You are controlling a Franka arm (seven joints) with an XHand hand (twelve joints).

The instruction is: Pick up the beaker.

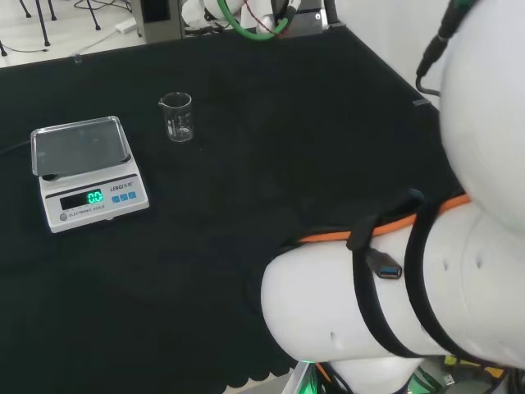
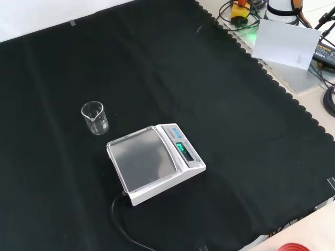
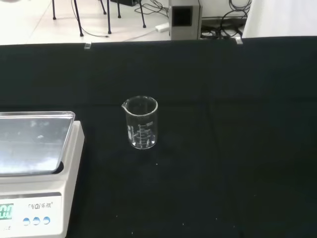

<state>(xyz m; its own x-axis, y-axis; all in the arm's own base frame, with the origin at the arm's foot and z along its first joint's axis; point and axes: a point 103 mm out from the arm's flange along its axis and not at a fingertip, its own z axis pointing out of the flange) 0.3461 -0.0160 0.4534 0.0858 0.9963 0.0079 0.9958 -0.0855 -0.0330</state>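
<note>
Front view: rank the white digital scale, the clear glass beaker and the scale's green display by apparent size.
1. White digital scale, clearly the largest.
2. Clear glass beaker, far smaller than the scale.
3. Green display, smallest, a small lit patch on the scale's front panel.

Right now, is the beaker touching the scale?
Apart. The front view shows bare black cloth between the beaker and the scale.

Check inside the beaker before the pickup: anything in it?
The beaker looks empty: the black cloth shows through its clear wall, with no liquid line visible. It stands upright on the cloth beside the scale, not on its pan. A thin clear film couldn't be ruled out.
</note>
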